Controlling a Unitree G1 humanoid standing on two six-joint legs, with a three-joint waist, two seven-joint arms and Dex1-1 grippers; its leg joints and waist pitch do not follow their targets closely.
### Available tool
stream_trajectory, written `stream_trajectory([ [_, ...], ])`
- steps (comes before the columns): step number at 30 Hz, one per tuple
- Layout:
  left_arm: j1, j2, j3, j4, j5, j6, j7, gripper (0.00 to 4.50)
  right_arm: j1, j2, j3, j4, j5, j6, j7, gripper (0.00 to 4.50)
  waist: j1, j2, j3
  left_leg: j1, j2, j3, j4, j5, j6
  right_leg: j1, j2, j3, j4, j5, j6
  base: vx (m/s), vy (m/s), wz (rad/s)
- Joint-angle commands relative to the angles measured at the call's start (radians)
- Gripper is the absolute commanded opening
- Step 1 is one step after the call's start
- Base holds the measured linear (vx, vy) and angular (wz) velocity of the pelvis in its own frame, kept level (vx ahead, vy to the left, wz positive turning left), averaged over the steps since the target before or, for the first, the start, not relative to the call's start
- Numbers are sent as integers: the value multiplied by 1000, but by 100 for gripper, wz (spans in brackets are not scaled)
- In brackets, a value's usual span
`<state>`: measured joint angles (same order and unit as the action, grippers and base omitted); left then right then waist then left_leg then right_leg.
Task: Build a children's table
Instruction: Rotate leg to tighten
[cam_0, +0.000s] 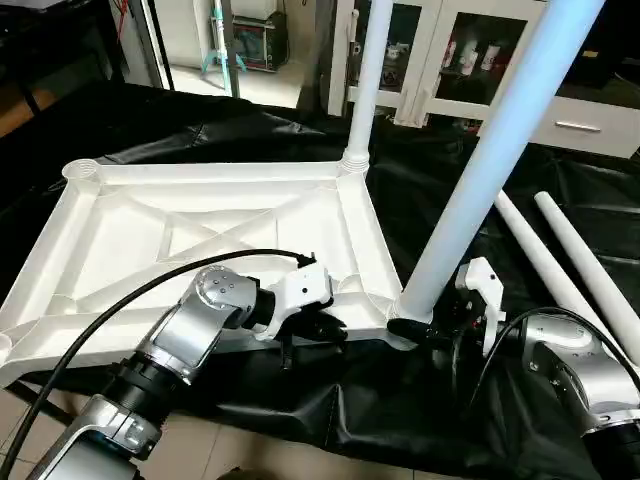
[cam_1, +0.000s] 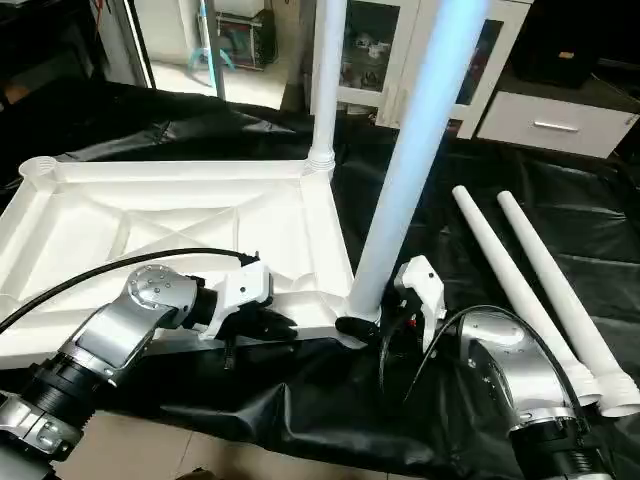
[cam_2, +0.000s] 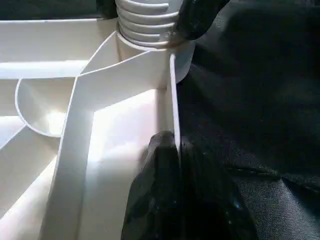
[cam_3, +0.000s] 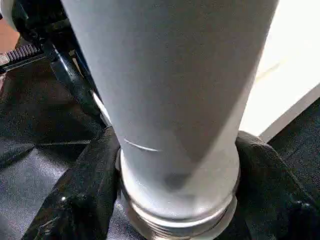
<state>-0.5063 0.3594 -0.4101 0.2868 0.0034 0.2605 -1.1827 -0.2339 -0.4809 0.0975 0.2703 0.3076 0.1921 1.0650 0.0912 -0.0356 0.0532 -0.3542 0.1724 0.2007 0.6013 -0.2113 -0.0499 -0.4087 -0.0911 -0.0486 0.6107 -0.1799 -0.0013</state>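
Note:
The children's table top (cam_0: 200, 230) lies upside down on a black cloth, ribbed X-braced underside up. One white leg (cam_0: 368, 80) stands upright in the far right corner socket. A second leg (cam_0: 490, 170) leans in the near right socket. My right gripper (cam_0: 410, 328) holds this leg's base, and in the right wrist view black fingers (cam_3: 80, 195) press the leg (cam_3: 175, 100) from both sides. At the near edge my left gripper (cam_0: 325, 328) is shut on the top's rim (cam_2: 172, 100), just left of that socket.
Two loose white legs (cam_0: 545, 260) (cam_0: 590, 255) lie side by side on the black cloth (cam_0: 250, 120) to the right. A white glass-door cabinet (cam_0: 480, 50) stands behind. The floor begins just below the near edge.

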Motion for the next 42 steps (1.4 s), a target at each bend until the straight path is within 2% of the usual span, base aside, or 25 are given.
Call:
stream_trajectory([
  [1,-4,-19,-4,-25,-21,-5,-1,0,-5,20,-14,26,-19,-6,-56,282,-2,-12,-60,5,60,-24,-73,-146,71,47,-63,42,-69,-196,-245,0,0,0],
  [6,-22,-42,15,6,-9,20,58,0,-11,62,-11,64,-64,-7,-165,280,-8,-11,-59,5,59,-27,-78,-171,43,48,-62,42,-73,-236,-227,0,0,0],
  [7,-46,-65,30,42,12,37,125,0,-18,112,-16,91,-93,10,-275,280,-11,-9,-56,7,58,-26,-79,-176,39,42,-60,43,-76,-238,-225,0,0,0],
  [9,-72,-95,47,78,26,54,194,0,-36,172,-34,121,-109,30,-398,279,-15,-9,-56,8,56,-28,-82,-202,18,43,-61,42,-80,-285,-211,0,0,0],
  [12,-109,-143,67,127,36,90,281,0,-78,263,-72,176,-125,51,-587,279,-28,-9,-61,9,53,-32,-83,-211,-11,41,-62,41,-82,-306,-198,0,0,0],
  [14,-131,-175,82,155,44,115,343,0,-105,305,-86,209,-139,54,-680,279,-28,-8,-60,8,53,-29,-82,-204,-3,42,-60,42,-81,-275,-200,0,0,0],
  [15,-156,-207,92,186,60,132,410,0,-133,347,-93,243,-148,46,-756,279,-36,-3,-58,6,51,-28,-84,-209,-5,37,-57,43,-81,-275,-201,0,0,0],
  [16,-186,-242,98,224,76,140,477,0,-161,392,-93,277,-162,36,-827,279,-34,-8,-61,10,50,-28,-82,-204,-14,39,-59,42,-82,-280,-198,0,0,0],
  [17,-194,-250,100,233,80,141,493,0,-167,403,-93,285,-165,33,-844,279,-33,-6,-62,11,50,-29,-82,-199,-16,37,-60,43,-81,-274,-199,0,0,0],
  [18,-201,-257,99,242,83,142,502,0,-173,416,-92,292,-169,27,-859,279,-30,-10,-64,9,51,-28,-81,-184,-8,43,-60,42,-79,-241,-202,0,0,0],
  [20,-214,-269,102,256,89,144,526,0,-181,434,-77,302,-188,10,-867,279,-25,-8,-67,7,50,-26,-78,-137,11,46,-57,42,-69,-150,-213,0,0,0],
  [21,-220,-272,101,263,94,144,532,0,-185,440,-73,308,-200,1,-873,278,-25,-11,-68,5,49,-24,-75,-112,26,47,-56,42,-64,-100,-224,0,0,0],
  [22,-223,-273,100,268,98,141,536,0,-188,444,-70,311,-207,-8,-873,278,-23,-11,-67,4,49,-24,-75,-99,40,49,-57,42,-62,-80,-234,0,0,0],
  [24,-220,-271,99,267,97,138,536,0,-192,448,-81,314,-196,-22,-874,278,-23,-11,-64,4,50,-24,-76,-117,49,51,-59,42,-66,-109,-235,0,0,0],
  [26,-213,-264,98,268,98,132,529,0,-198,447,-74,318,-209,-54,-872,278,-24,-9,-61,6,53,-25,-79,-156,38,47,-62,42,-74,-175,-226,0,0,0],
  [29,-208,-257,97,269,96,129,525,0,-199,445,-70,315,-211,-77,-865,278,-25,-8,-61,5,53,-27,-82,-171,27,47,-61,42,-75,-196,-216,0,0,0],
  [30,-205,-254,97,268,95,126,520,0,-195,448,-84,304,-186,-81,-841,278,-26,-8,-62,6,53,-26,-81,-170,26,47,-59,42,-74,-186,-215,0,0,0],
  [31,-204,-251,95,268,95,123,516,0,-193,448,-89,297,-176,-80,-830,313,-26,-8,-62,6,53,-26,-81,-168,27,47,-59,42,-73,-180,-216,0,0,0],
  [33,-200,-245,94,265,94,119,505,0,-184,440,-102,266,-149,-81,-791,347,-27,-6,-61,7,53,-25,-81,-172,31,47,-59,42,-73,-168,-221,0,0,0],
  [35,-192,-235,91,259,94,112,490,0,-171,423,-115,227,-128,-78,-761,365,-25,-7,-61,2,54,-27,-82,-175,39,51,-60,43,-74,-165,-216,0,0,0],
  [36,-189,-232,90,256,95,112,485,0,-167,417,-119,214,-120,-75,-751,365,-26,-6,-62,4,54,-27,-82,-172,40,50,-60,43,-73,-161,-219,0,0,0],
  [37,-186,-227,88,253,94,105,476,0,-162,408,-122,202,-116,-72,-742,376,-31,-8,-62,-2,54,-29,-83,-164,41,54,-60,42,-71,-153,-222,0,0,0],
  [39,-179,-218,83,248,92,92,457,0,-153,393,-126,183,-111,-68,-726,395,-33,-8,-62,1,54,-28,-80,-160,47,51,-61,42,-73,-155,-226,0,0,0],
  [42,-137,-171,68,197,76,79,378,0,-93,306,-122,80,-80,-43,-607,422,-30,-8,-64,0,55,-26,-76,-123,66,52,-60,43,-66,-106,-239,0,0,0],
])
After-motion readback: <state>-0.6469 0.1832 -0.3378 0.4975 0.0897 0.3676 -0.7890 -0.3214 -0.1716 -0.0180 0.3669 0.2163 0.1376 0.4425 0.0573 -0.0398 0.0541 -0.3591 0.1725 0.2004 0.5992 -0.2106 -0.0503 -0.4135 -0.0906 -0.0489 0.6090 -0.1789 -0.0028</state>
